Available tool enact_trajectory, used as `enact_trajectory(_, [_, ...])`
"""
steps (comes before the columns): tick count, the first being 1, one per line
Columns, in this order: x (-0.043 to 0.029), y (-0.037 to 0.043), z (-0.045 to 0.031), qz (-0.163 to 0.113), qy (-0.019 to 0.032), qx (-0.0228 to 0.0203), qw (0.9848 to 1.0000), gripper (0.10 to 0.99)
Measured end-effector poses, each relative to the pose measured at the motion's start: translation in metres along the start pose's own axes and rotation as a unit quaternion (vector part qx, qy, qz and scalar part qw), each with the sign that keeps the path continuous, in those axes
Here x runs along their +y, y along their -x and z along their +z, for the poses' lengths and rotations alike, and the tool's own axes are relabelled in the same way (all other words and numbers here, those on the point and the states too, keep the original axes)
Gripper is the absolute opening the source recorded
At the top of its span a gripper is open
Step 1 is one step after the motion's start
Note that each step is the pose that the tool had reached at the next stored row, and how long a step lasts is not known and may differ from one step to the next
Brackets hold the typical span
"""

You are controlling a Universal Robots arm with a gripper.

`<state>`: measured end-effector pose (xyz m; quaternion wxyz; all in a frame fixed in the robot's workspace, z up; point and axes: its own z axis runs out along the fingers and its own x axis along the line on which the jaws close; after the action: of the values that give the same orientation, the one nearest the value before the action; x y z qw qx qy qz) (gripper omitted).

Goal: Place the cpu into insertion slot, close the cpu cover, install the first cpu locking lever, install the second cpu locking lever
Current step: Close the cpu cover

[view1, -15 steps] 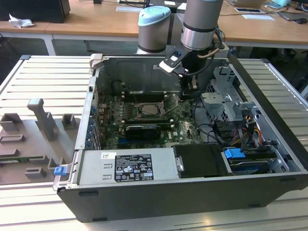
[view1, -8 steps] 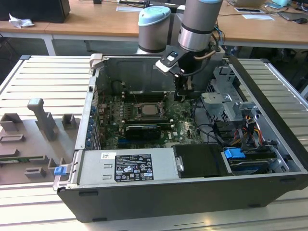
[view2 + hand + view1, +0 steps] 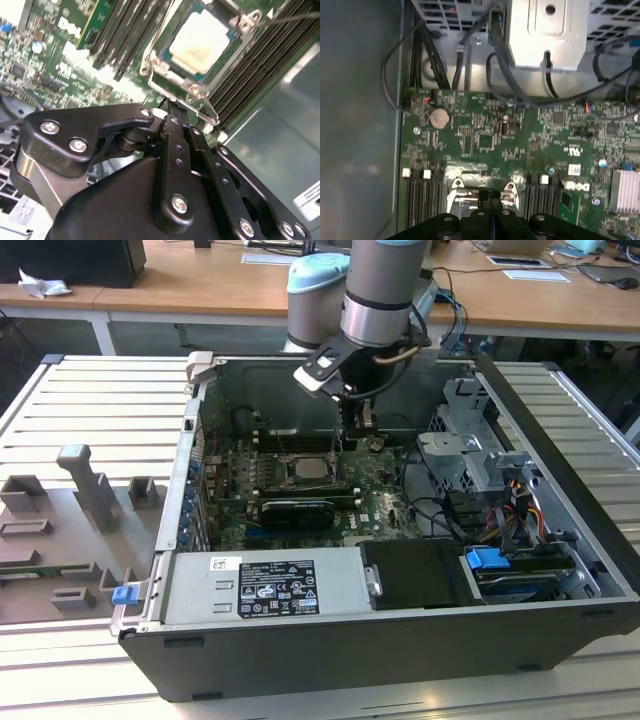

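Second wrist view gives me the gripper (image 3: 170,106) with fingers pressed together, pinching nothing I can make out, tips just beside the silver cpu cover (image 3: 175,85). That cover lies flat over the cpu (image 3: 200,40), its pale face showing through the cut-out, seated in the insertion slot (image 3: 286,473); in the exterior view the tool hangs at the slot's far corner, on the exterior view's right. I judge the lever step is in hand; it calls for meeting the thin wire lever (image 3: 212,116) squarely, clear of the memory slots (image 3: 270,65)
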<state>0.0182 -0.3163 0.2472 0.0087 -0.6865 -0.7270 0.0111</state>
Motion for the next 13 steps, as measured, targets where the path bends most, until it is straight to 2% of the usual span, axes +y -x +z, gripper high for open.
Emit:
enact_trajectory(1, [-0.0059, -0.0003, 0.0015, 0.0, 0.0026, -0.0002, 1.0, 0.106])
enact_trajectory(5, [-0.0191, -0.0011, 0.0053, 0.0, 0.0082, -0.0006, 1.0, 0.106])
enact_trajectory(8, [-0.0353, -0.0023, 0.0128, 0.0, 0.013, -0.0009, 0.9999, 0.106])
enact_trajectory(11, [-0.0368, -0.0024, 0.0196, -0.01, 0.0132, -0.001, 0.9999, 0.106])
enact_trajectory(13, [-0.0379, -0.0023, 0.021, -0.016, 0.0145, -0.0012, 0.9998, 0.106])
